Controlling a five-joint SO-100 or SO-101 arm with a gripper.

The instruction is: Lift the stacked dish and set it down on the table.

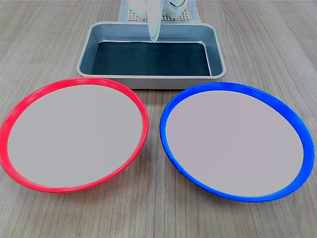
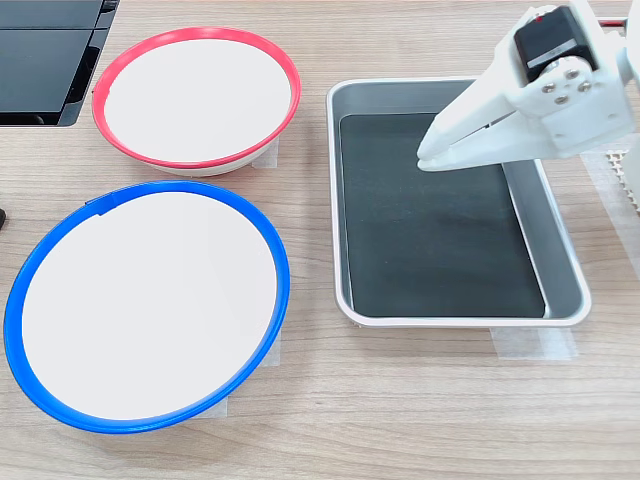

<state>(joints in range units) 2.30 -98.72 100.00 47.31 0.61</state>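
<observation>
While the table [image 2: 420, 420] carries everything, the red-rimmed dish [image 2: 197, 100] already sits on it, just left of the blue-rimmed plate [image 1: 237, 141] in the first exterior view (unstacked); my gripper [image 2: 432, 157] hangs clenched, empty, over the metal tray [image 2: 350, 200].

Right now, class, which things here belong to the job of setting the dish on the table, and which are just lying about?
Belongs to the job:
red plate
table
gripper, hanging over the tray

Just lying about:
blue plate
metal tray
tape strips
</observation>
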